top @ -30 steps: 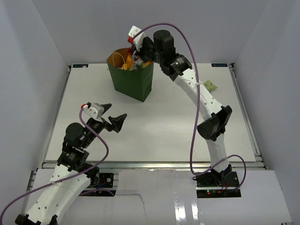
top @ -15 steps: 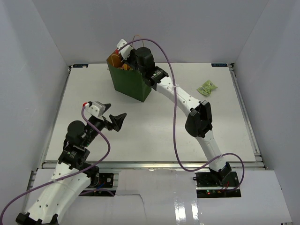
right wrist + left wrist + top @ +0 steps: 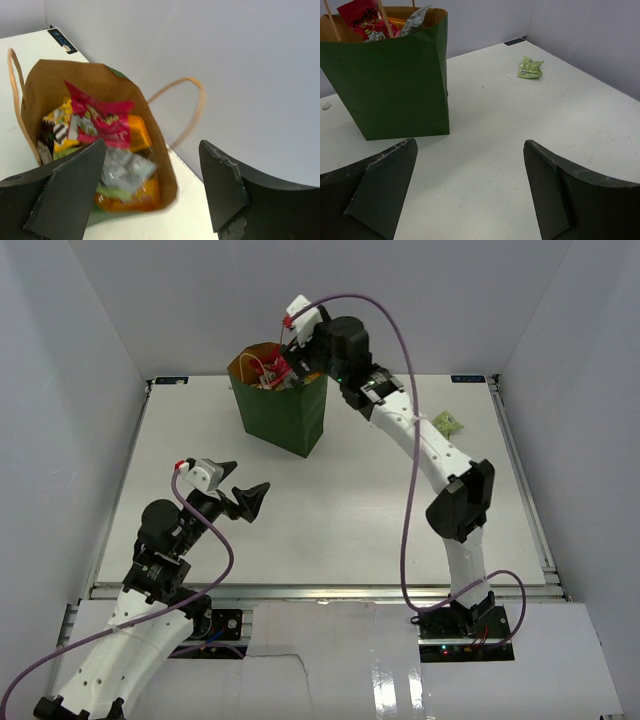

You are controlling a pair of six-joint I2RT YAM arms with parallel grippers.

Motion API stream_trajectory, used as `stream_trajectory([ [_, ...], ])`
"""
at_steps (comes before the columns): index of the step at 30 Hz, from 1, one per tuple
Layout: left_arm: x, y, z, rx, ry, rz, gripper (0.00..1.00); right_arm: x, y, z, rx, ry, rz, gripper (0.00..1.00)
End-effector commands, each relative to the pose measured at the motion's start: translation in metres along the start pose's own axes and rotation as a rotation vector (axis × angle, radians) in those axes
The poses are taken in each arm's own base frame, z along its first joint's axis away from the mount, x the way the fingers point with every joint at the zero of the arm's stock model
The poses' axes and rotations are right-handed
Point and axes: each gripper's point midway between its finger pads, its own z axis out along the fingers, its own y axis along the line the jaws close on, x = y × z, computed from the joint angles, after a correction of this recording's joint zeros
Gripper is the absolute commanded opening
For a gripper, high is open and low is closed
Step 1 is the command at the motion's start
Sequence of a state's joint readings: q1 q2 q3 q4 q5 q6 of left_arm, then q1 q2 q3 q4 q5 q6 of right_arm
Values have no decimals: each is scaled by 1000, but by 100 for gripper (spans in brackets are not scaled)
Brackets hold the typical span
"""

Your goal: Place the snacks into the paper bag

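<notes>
The dark green paper bag (image 3: 285, 422) stands upright at the table's far left-centre. Inside it (image 3: 47, 85) lie snacks: a red packet (image 3: 102, 122), a yellow one (image 3: 61, 125), a blurred grey packet (image 3: 125, 170) and an orange bag (image 3: 131, 200). My right gripper (image 3: 292, 362) hovers open just above the bag's rim (image 3: 152, 144), with nothing between its fingers. One light-green packet (image 3: 447, 423) lies on the table at the far right (image 3: 530, 68). My left gripper (image 3: 245, 498) hangs open and empty over the near-left table (image 3: 470, 145), facing the bag (image 3: 390, 92).
Tan loop handles (image 3: 196, 107) stick up from the bag's rim beside my right fingers. White walls close in the table on three sides. A small crumb-like speck (image 3: 326, 106) lies left of the bag.
My right gripper dipped into the bag's mouth, opened, and rose back above the rim; the red packet now lies loose in the bag. The left arm stayed put.
</notes>
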State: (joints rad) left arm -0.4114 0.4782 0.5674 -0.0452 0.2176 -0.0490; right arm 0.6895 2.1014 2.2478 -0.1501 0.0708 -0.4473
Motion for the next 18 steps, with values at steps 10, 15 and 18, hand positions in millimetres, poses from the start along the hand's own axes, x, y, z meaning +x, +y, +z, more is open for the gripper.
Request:
stream_trajectory([
  [10,-13,-14,-7,72,-44,-2,98,188,-162,-192,201,275,622,93],
  [15,-14,-16,-8,78,-51,-5,98,332,-201,-262,756,574,802,98],
  [18,-13,-15,-8,76,-46,-4,98,372,-195,-261,789,613,942,98],
])
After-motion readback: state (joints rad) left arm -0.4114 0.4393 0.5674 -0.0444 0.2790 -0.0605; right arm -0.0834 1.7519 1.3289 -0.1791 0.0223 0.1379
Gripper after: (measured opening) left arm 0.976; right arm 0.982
